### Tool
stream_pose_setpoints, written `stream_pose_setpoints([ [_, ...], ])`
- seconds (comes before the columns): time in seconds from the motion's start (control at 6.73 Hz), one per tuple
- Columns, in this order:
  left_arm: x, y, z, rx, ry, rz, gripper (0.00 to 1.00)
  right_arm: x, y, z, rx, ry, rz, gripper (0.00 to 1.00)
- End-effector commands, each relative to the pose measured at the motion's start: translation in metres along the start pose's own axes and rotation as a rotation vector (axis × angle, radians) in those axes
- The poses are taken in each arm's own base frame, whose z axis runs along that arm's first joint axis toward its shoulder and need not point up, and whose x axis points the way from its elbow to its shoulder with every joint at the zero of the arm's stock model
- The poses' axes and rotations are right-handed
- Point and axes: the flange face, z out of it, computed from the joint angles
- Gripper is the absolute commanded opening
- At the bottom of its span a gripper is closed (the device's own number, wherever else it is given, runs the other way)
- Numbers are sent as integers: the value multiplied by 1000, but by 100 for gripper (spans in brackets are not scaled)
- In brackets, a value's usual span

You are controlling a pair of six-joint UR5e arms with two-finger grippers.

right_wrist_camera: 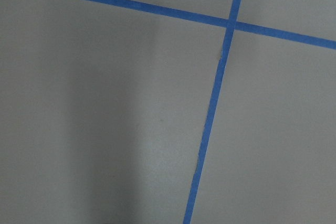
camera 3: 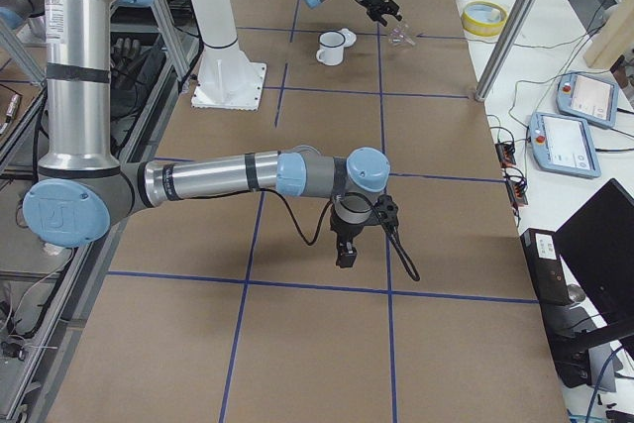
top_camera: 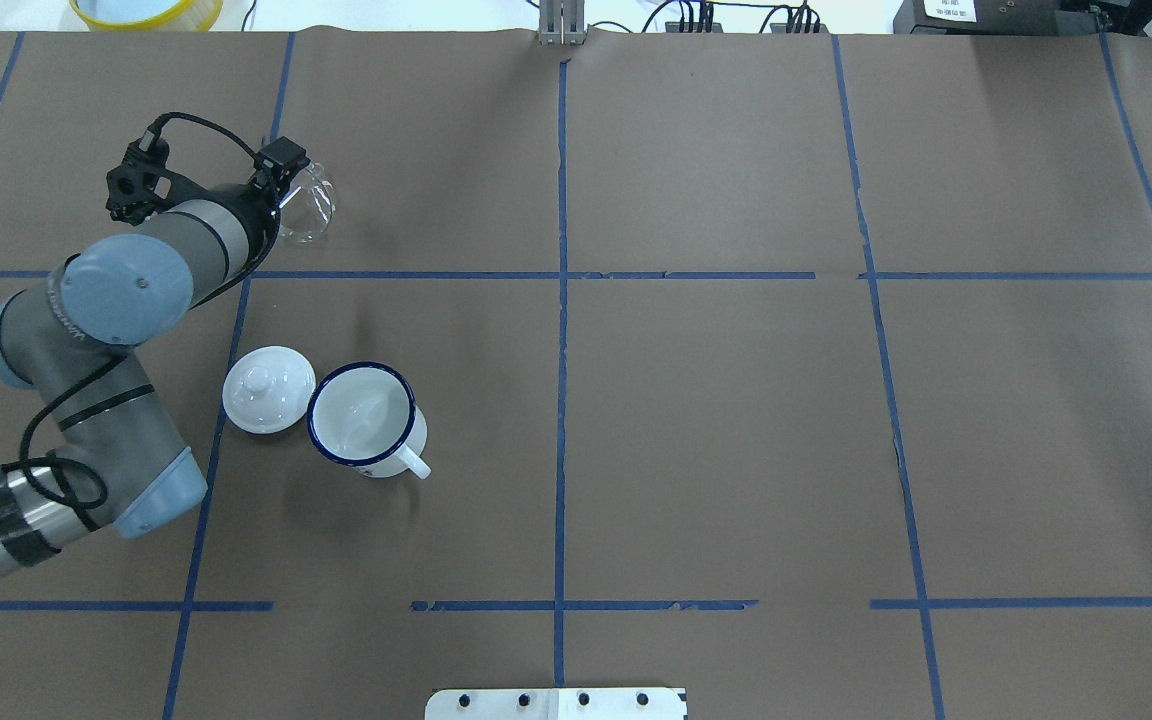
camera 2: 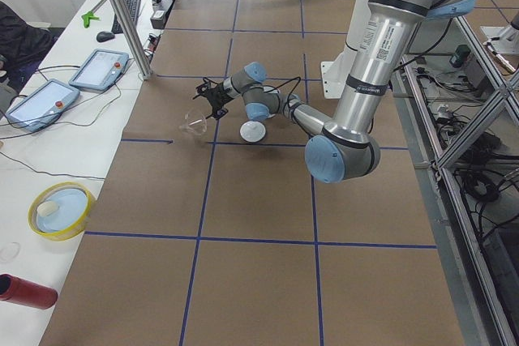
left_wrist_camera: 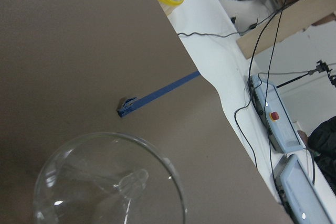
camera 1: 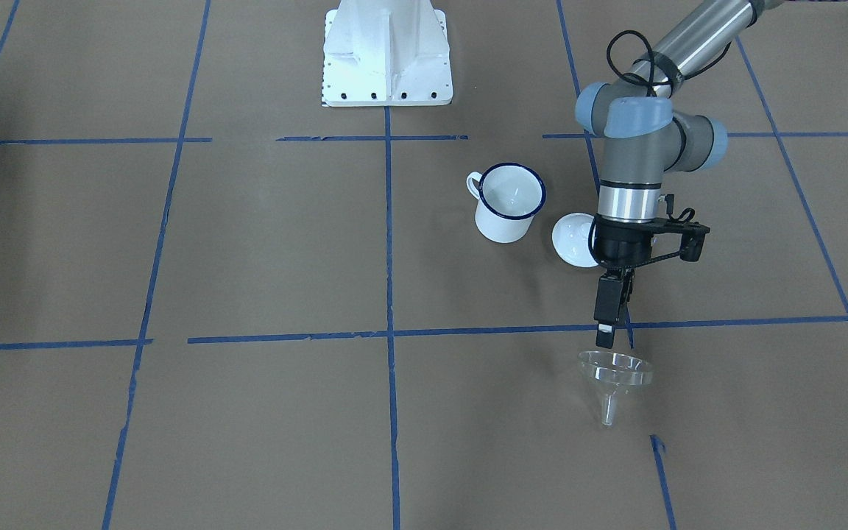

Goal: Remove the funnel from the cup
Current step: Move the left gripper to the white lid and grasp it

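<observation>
While the left gripper [camera 1: 605, 338], fingers open, is by the funnel [camera 1: 615, 374] at the table's far left, well apart from the cup [camera 1: 510, 202], lowering should be slow; laying it on its side seems safer, as the narrow spout would likely tip. A white lid [camera 1: 570, 239] just beside the cup lies under the wrist, so retreat should go high

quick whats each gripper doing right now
Left gripper: open by the funnel, not holding it.
Right gripper: empty, still above the table; whether open or closed cannot be told, as only a far side view shows it.
</observation>
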Motion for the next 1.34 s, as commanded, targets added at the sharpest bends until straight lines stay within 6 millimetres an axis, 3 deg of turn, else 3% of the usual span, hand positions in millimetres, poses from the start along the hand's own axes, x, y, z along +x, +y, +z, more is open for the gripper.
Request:
stream_pose_setpoints([
  [0.0, -14, -19, -59, -159, -96, 207, 100, 0, -1, 0, 0, 0, 0, 100],
  [0.15, -8, -39, -68, -279, -213, 321, 100, 0, 0, 0, 0, 0, 0, 100],
  [0.3, -1, -44, -79, -383, -271, 436, 100, 0, 0, 0, 0, 0, 0, 100],
  [0.59, -8, -39, -80, -466, -308, 572, 100, 0, -1, -1, 1, 0, -1, 100],
  [0.74, -15, -33, -75, -507, -316, 617, 100, 0, 0, 0, -1, 0, 1, 100],
  [1.19, -51, 18, -51, -588, -378, 666, 100, 0, 0, 0, 0, 0, 0, 100],
])
